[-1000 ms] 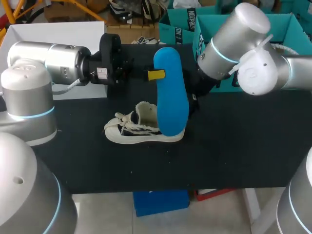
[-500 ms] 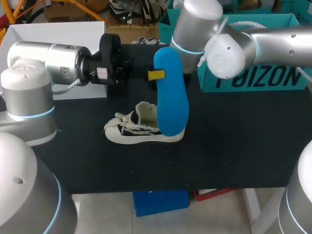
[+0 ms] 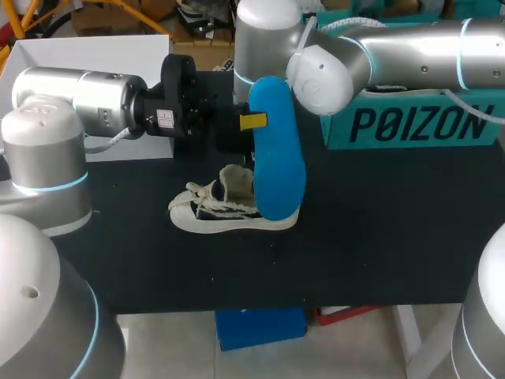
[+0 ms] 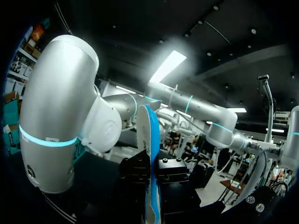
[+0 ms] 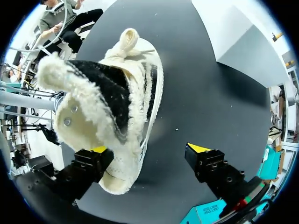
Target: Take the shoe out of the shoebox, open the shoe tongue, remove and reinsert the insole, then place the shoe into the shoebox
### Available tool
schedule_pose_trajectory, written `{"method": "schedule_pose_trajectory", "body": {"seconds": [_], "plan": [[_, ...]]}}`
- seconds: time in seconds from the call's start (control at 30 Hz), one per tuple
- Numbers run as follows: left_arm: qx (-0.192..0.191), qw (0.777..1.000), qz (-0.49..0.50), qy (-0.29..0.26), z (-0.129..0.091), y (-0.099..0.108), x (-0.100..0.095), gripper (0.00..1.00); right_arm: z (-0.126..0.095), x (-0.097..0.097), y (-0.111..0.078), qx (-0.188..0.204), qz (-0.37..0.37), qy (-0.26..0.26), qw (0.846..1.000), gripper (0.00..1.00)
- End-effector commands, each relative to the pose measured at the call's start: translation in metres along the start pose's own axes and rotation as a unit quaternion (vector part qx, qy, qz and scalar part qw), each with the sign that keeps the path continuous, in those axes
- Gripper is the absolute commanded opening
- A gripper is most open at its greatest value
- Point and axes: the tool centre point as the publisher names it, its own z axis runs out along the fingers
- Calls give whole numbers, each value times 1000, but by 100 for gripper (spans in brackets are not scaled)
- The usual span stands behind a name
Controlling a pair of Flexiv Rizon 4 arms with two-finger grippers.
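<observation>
Right pincer (image 5: 148,148) now over shoe (image 5: 107,93), black table (image 5: 210,93)

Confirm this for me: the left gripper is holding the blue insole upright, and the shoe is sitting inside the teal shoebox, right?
Not quite. The left gripper does hold the blue insole upright, but the shoe lies on the black table, outside the teal shoebox, as the head view shows.
</observation>
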Motion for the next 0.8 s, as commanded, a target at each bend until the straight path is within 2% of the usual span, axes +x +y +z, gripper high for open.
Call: {"method": "schedule_pose_trajectory", "body": {"seconds": [0.03,0.1,0.17,0.8], "plan": [[1,1000,1,-2,2,1,0,0,9,-6,8,26,1,6,1000,100],[1,1000,1,-2,2,1,0,0,9,-7,7,27,1,7,1000,100],[1,1000,1,-2,2,1,0,0,10,-7,6,30,3,9,1000,0],[1,1000,1,-2,2,1,0,0,12,-6,3,34,6,8,999,0]]}}
